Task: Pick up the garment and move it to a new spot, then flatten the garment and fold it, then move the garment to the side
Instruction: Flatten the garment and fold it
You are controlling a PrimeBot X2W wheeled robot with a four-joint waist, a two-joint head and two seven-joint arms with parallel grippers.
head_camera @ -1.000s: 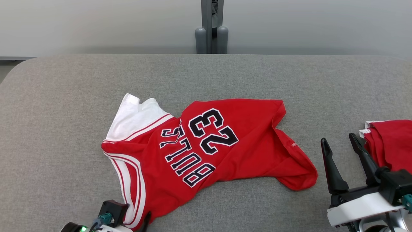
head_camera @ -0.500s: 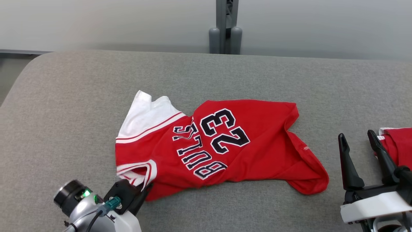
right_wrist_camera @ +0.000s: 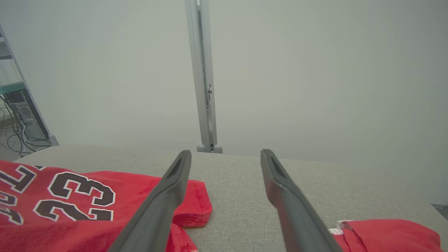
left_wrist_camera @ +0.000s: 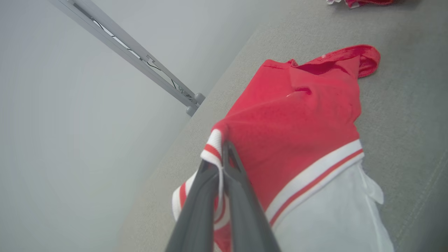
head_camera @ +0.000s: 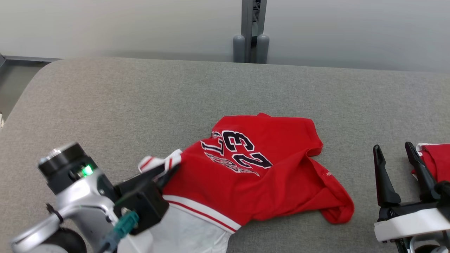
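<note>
Upright at the far edge of the grey fabric-covered table [head_camera: 140, 88], a grey metal post [head_camera: 250, 21] with two rounded caps [head_camera: 239, 47] at its foot, backed by a plain pale grey wall [head_camera: 105, 24] spreading to both sides of it in soft, even light. Left of the post, past the table's rounded corner, a strip of grey floor [head_camera: 10, 77]. Farther left of the post, in the right wrist view, a metal shelf [right_wrist_camera: 10, 87] with a dark computer case [right_wrist_camera: 22, 112] and loose cables [right_wrist_camera: 17, 140] at its base.
</note>
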